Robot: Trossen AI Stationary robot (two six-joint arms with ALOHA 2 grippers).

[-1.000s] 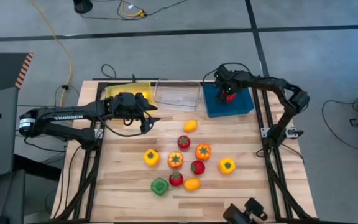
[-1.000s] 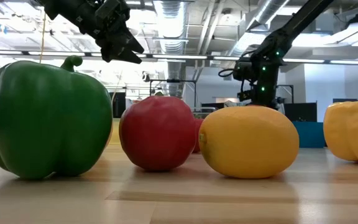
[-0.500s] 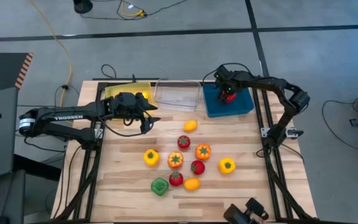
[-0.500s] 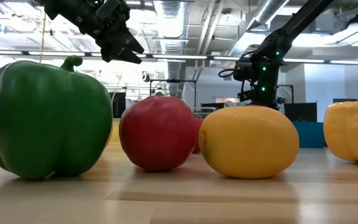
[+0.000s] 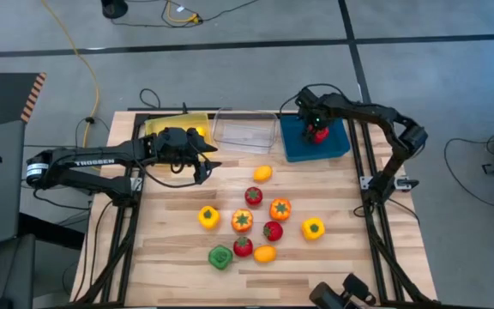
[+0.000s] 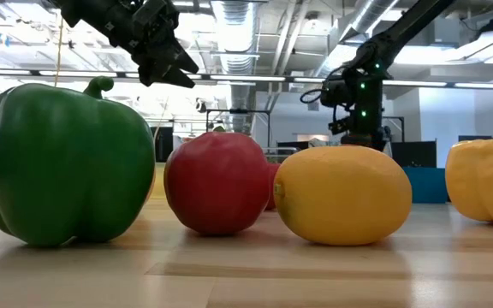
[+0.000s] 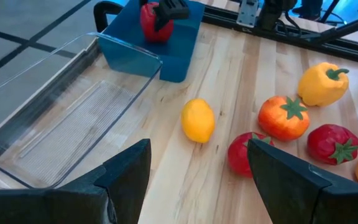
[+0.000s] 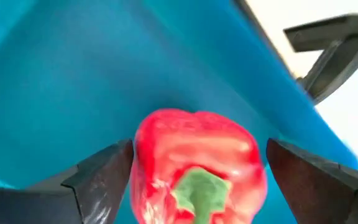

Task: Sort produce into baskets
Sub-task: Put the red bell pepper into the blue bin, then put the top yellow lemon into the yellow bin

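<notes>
My right gripper (image 5: pixel 313 123) hangs over the blue bin (image 5: pixel 334 146), open, pointing down. Its fingers stand on either side of a red pepper (image 8: pixel 197 162) that sits on the bin floor, stem end up; the pepper also shows in the high view (image 5: pixel 320 135). My left gripper (image 5: pixel 206 163) is open and empty, held above the table near the yellow bin (image 5: pixel 157 125) and the clear bin (image 5: pixel 245 130). A lemon (image 5: pixel 263 173) and several more toy fruits and peppers lie on the table's middle.
A green pepper (image 6: pixel 62 162), a red fruit (image 6: pixel 218 181) and a lemon (image 6: pixel 342 195) lie near the table's front edge. A yellow pepper (image 5: pixel 313 228) lies to the right of the cluster. Bare wood shows on both sides of the produce.
My right gripper has risen a little over the blue bin. The red pepper now shows more fully in the high view. My left arm has kept still.
</notes>
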